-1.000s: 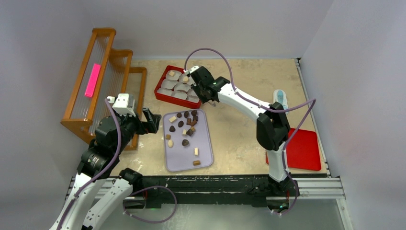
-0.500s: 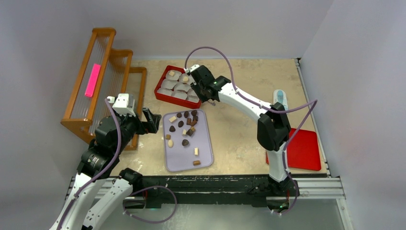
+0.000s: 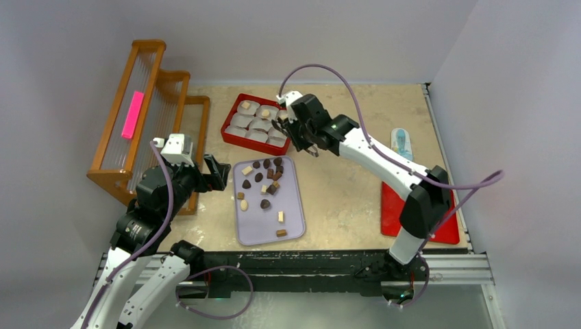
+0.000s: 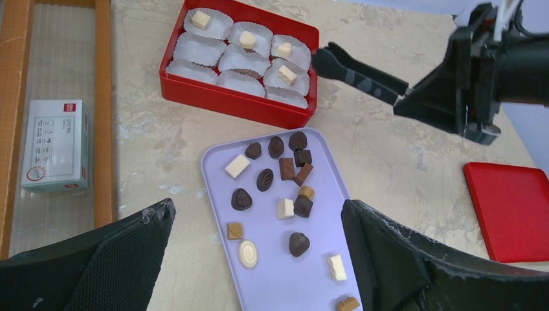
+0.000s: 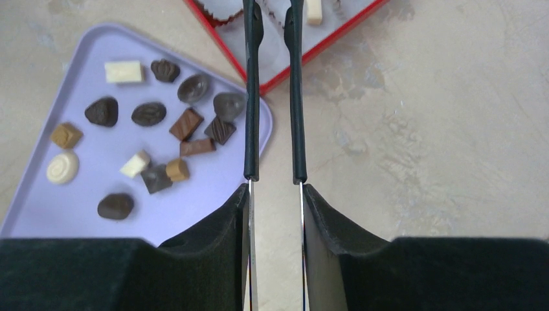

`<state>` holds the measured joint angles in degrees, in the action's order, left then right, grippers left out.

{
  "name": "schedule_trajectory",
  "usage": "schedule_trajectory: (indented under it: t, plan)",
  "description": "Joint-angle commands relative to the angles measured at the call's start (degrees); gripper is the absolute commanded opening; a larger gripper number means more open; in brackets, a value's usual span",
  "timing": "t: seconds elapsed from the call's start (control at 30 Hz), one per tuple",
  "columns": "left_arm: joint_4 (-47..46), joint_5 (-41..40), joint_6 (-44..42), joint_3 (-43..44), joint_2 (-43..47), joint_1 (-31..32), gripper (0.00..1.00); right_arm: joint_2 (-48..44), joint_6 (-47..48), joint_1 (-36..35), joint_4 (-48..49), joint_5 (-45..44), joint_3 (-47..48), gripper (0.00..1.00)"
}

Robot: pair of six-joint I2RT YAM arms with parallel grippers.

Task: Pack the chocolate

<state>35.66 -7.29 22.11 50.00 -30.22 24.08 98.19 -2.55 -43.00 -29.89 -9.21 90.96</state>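
Several dark, light brown and cream chocolates (image 3: 264, 185) lie on a lavender tray (image 3: 264, 223), also seen in the left wrist view (image 4: 275, 178) and right wrist view (image 5: 149, 113). A red box (image 3: 246, 141) of white paper cups holds several cream pieces (image 4: 287, 74). My right gripper (image 3: 298, 130) is shut on black tongs (image 5: 251, 97). The tong tips (image 4: 320, 57) sit at the box's right edge, and I cannot tell if they hold anything. My left gripper (image 3: 216, 171) is open and empty, hovering at the tray's left side (image 4: 257, 214).
A wooden rack (image 3: 147, 110) with a pink item (image 3: 132, 114) and a white carton (image 4: 55, 144) stands at the left. A red lid (image 3: 438, 216) lies at the right, under my right arm. A blue-white packet (image 3: 402, 140) lies behind it.
My right arm swung its elbow out to the right, and the gripper with the tongs drew back from over the red box to its right edge. The left arm has not moved.
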Motion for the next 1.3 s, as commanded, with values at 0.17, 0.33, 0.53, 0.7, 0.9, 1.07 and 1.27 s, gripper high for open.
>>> schedule_trajectory:
  t: [0.17, 0.33, 0.53, 0.7, 0.9, 1.07, 1.27]
  plan:
    - [-1.6, 0.3, 0.7, 0.3, -0.2, 0.2, 1.0, -10.7, -2.1, -7.0, -1.7, 0.7, -10.3, 0.35]
    - [-1.6, 0.2, 0.8, 0.4, -0.2, 0.2, 1.0, -12.2, -2.5, -12.0, -5.4, -2.0, -13.2, 0.36]
    - [-1.6, 0.2, 0.7, 0.4, -0.2, 0.2, 1.0, -12.1, -3.4, -14.0, -8.5, -1.3, -15.7, 0.37]
    - [-1.6, 0.1, 0.8, 0.3, -0.1, 0.2, 1.0, -12.2, -2.8, -14.5, -6.2, 2.9, -17.6, 0.39]
    - [-1.5, 0.1, 0.7, 0.4, -0.2, 0.2, 1.0, -10.2, -1.8, -14.6, -4.7, 4.8, -16.8, 0.4]
    - [-1.6, 0.0, 0.8, 0.3, -0.3, 0.2, 1.0, -8.4, -1.2, -14.7, -3.5, 5.4, -15.8, 0.43]
    - [-1.6, 0.1, 0.7, 0.3, -0.2, 0.2, 1.0, -5.8, -0.3, -14.7, -3.1, 5.4, -13.6, 0.43]
